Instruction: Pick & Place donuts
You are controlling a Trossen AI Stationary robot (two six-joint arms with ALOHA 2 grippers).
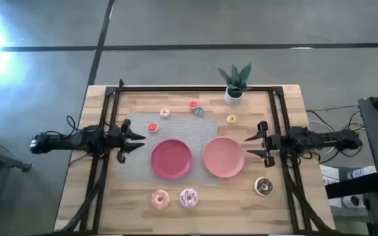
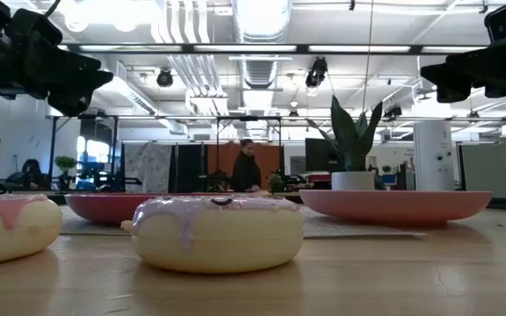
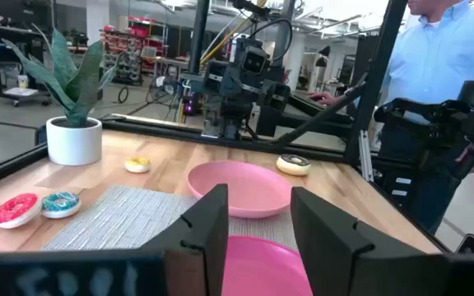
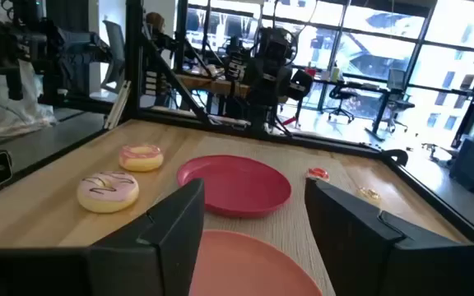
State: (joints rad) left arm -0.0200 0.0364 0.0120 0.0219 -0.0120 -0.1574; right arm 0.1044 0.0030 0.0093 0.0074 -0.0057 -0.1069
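Observation:
Two round pink plates lie mid-table on a grey mat. Near the front edge rest a pink donut and a pink-white sprinkled donut; a chocolate donut rests at the right. Tiny donuts lie at the back: cream, red, blue, yellow, and orange at the left. My left gripper is open and empty, above the table left of the plates. My right gripper is open and empty, right of the plates.
A potted plant in a white pot stands at the back right. A black frame rail runs along the table's back and sides. A person in a blue shirt stands beyond the table's right edge.

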